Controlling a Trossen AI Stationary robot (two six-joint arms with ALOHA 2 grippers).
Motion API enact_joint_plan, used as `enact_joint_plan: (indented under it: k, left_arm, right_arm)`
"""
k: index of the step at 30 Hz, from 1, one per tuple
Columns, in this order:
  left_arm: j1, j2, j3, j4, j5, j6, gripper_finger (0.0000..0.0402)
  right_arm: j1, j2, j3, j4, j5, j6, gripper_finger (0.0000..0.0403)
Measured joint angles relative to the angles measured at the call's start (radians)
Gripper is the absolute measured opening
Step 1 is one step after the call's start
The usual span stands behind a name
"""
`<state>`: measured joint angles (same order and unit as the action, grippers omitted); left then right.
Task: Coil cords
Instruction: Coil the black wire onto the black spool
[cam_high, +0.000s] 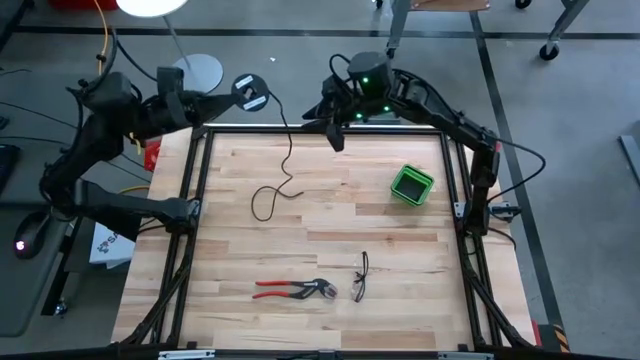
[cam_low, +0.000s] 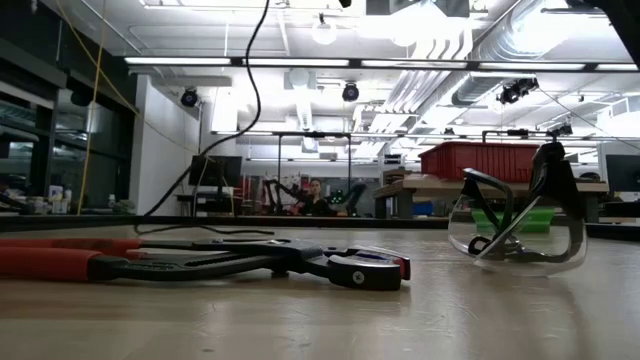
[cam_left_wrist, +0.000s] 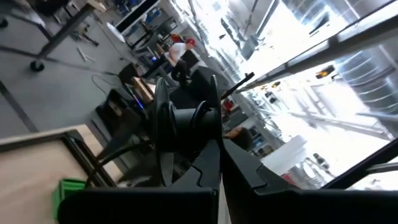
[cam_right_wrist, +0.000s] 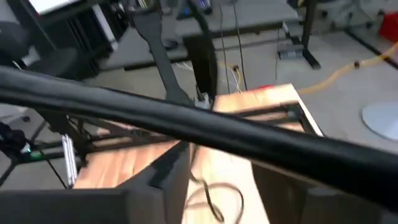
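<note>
The left gripper (cam_high: 228, 95), fingers clamped on the reel (cam_high: 249, 91), holds it above the table's (cam_high: 330, 225) far edge while the black cord (cam_high: 283, 150) trails down to a loose loop on the wood. The right gripper (cam_high: 335, 135) hovers near the far edge; its fingers stand partly apart. With the loop slack and unguided, winding could likely snag or tangle it.

Counter (cam_high: 320, 215): pale wood planks, black frame. Cord (cam_high: 280, 165): black, on black reel (cam_high: 249, 90) with pale centre. Bin (cam_high: 411, 184): green. Pliers (cam_high: 295, 290): red handles. Glasses (cam_high: 361, 277): clear, dark-framed.
</note>
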<state>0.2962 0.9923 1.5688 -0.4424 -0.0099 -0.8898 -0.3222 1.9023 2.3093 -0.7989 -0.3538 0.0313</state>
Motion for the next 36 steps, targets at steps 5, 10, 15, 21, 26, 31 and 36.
enact_joint_plan:
  k: [5, 10, 15, 21, 26, 31, 36]
  left_arm:
    - [0.0, 0.018, 0.0, 0.017, -0.007, 0.087, 0.0]
    - [0.0, 0.038, 0.0, 0.091, 0.001, 0.161, 0.0]
    - [0.0, 0.039, 0.0, 0.105, 0.007, 0.188, 0.0]
    - [0.0, 0.041, 0.0, 0.113, 0.006, 0.215, 0.0]
    - [0.0, 0.05, 0.0, 0.164, 0.006, 0.222, 0.0]
    - [0.0, 0.057, 0.0, 0.174, 0.006, 0.233, 0.0]
    - [0.0, 0.07, 0.0, 0.216, 0.007, 0.24, 0.0]
  right_arm:
    - [0.012, 0.013, 0.0, 0.06, -0.022, 0.041, 0.0183]
    - [0.008, 0.027, 0.0, 0.064, 0.048, 0.03, 0.0184]
    - [0.001, 0.029, 0.0, 0.107, 0.118, 0.029, 0.0184]
    - [0.009, 0.03, 0.0, 0.154, 0.042, 0.082, 0.0184]
    - [0.01, 0.03, 0.0, 0.154, 0.054, 0.081, 0.0184]
    - [0.002, 0.03, 0.0, 0.166, 0.068, 0.096, 0.0184]
    - [0.001, 0.031, 0.0, 0.169, 0.069, 0.103, 0.0168]
